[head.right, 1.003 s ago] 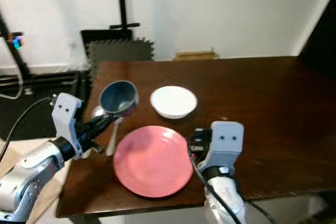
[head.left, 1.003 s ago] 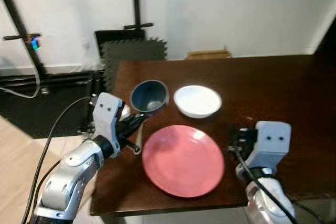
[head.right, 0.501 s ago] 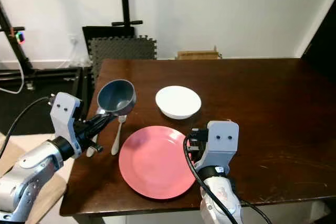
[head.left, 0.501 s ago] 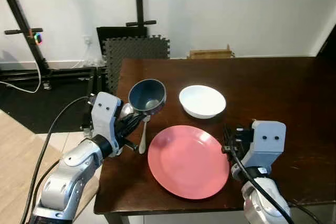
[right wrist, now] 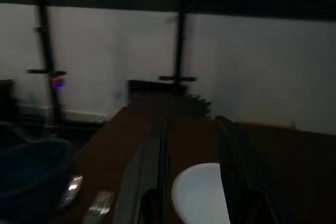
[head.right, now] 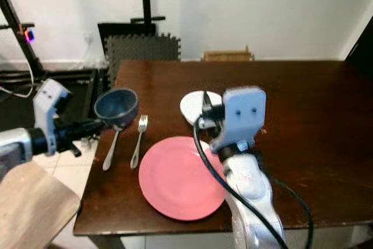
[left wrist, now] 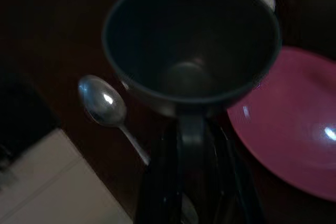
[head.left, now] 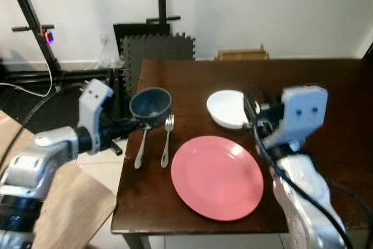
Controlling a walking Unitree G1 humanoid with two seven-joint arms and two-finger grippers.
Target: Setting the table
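Holding the blue cup [head.left: 150, 104] by its handle in the left gripper [head.left: 129, 124], now carried out past the spoon [head.left: 140, 148] and fork [head.left: 167, 140]; right gripper [right wrist: 191, 179] raised, fingers apart, over the white bowl [head.left: 226, 108]; pink plate [head.left: 217, 176] set, cup awaiting placement

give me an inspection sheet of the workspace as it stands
surface: dark wooden table.
job's things: pink plate near front edge; fork and spoon to its left; white bowl behind plate; blue cup.
clutter: nothing seen.
grippers: left gripper holds the cup by its handle above the spoon; right gripper open, raised near the bowl.
cables: black cable along right arm.
surroundings: white wall, foam mats, black stands.
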